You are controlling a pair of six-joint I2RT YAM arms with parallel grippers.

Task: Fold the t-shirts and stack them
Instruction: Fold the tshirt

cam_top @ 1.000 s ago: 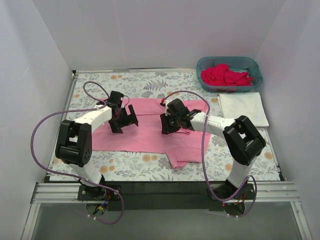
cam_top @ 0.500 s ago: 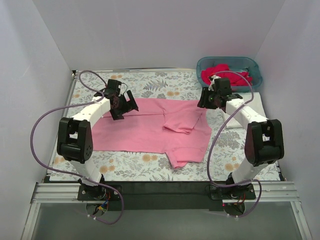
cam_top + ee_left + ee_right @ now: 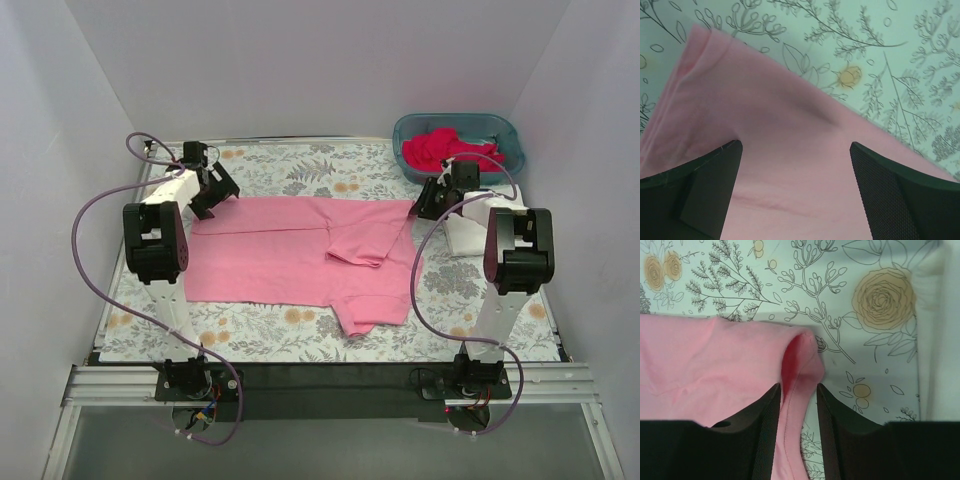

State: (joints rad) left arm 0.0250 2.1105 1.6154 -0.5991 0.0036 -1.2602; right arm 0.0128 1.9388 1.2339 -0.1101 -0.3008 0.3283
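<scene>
Lying flat, pink t-shirt (image 3: 270, 255) (sleeve rumpled); left hand (image 3: 795, 150) wide open, right hand (image 3: 797, 390) half-open astride hem.

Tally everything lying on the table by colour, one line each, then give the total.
Light pink t-shirt, spread out: 1
White folded shirt: 1
Deep pink-red heap (how many shirts are in it cannot be told): 1
Teal basket holding that heap: 1
Floral cloth under it all: 1
Total: 5
</scene>
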